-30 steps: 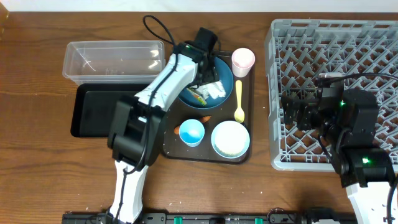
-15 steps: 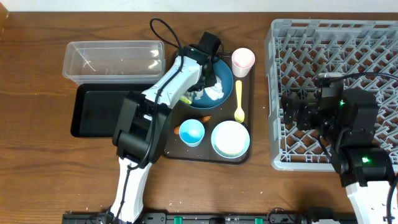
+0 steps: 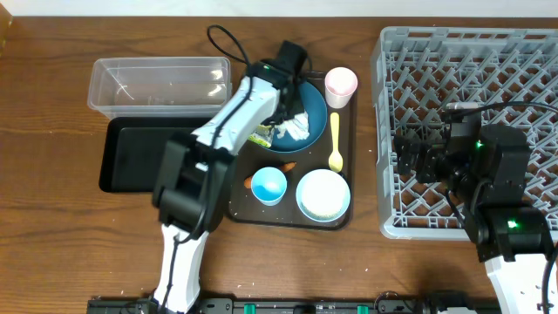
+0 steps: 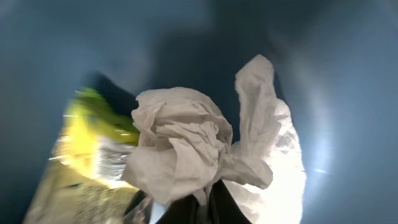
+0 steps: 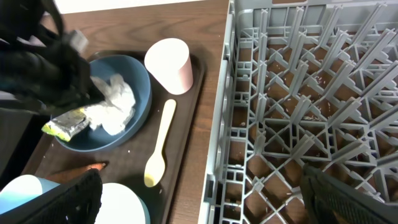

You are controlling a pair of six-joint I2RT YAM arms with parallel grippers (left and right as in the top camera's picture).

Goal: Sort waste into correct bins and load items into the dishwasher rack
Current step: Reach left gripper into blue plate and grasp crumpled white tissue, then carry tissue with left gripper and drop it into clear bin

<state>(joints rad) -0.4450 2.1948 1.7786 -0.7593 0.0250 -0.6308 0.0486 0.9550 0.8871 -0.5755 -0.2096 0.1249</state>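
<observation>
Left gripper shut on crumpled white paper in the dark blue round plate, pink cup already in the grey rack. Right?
No: the pink cup stands on the dark brown serving tray, outside the grey plastic rack, per the overhead view. Rest holds.

Two cups [image 3: 341,85] [image 3: 268,184], two bins [image 3: 157,83] [image 3: 139,157], one plate [image 3: 316,109], one bowl [image 3: 323,194], one spoon [image 3: 335,139], one rack [image 3: 471,52].

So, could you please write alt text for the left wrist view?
The left gripper is shut on crumpled white paper, seen very close, with the dark blue plate filling the background. A yellow wrapper scrap lies blurred at the left of the paper.
</observation>
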